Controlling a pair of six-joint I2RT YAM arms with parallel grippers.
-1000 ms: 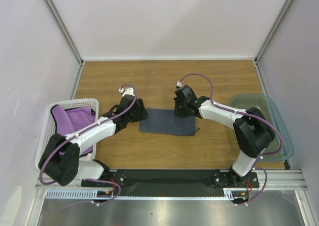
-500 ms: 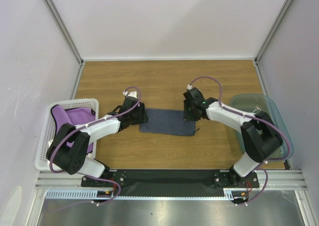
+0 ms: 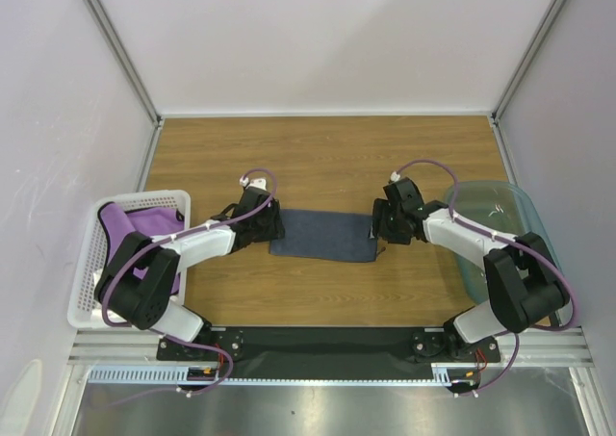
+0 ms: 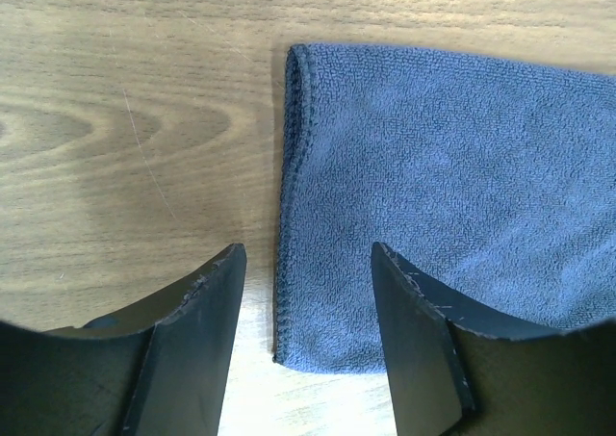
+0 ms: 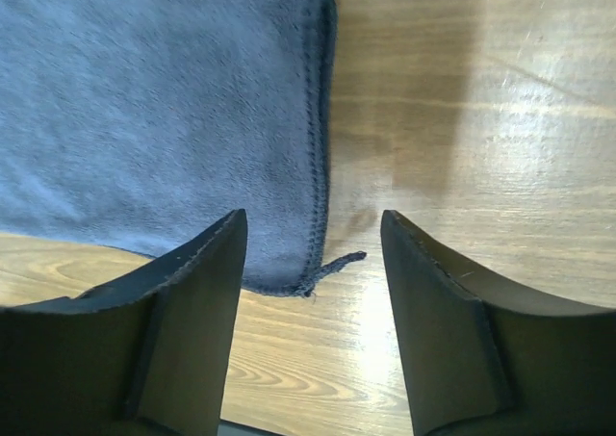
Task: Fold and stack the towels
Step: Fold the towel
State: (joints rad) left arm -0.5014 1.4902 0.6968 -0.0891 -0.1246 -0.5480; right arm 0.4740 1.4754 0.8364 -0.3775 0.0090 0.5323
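Observation:
The dark navy towel lies folded flat on the wooden table, mid-front. My left gripper hangs open over its left edge; in the left wrist view the towel's near left corner sits between the empty fingers. My right gripper is open at the right edge, and the right wrist view shows the towel corner with a loose thread between its fingers. A purple towel is bunched in the white basket. A white towel is partly in view under it.
The white perforated basket stands at the left table edge beside the left arm. A translucent teal bin sits at the right edge under the right arm's elbow. Frame posts and walls bound the table.
My right gripper has opened, let go of the navy towel and drawn back rightward from over the cloth to its right edge. The left gripper stayed open at the left edge.

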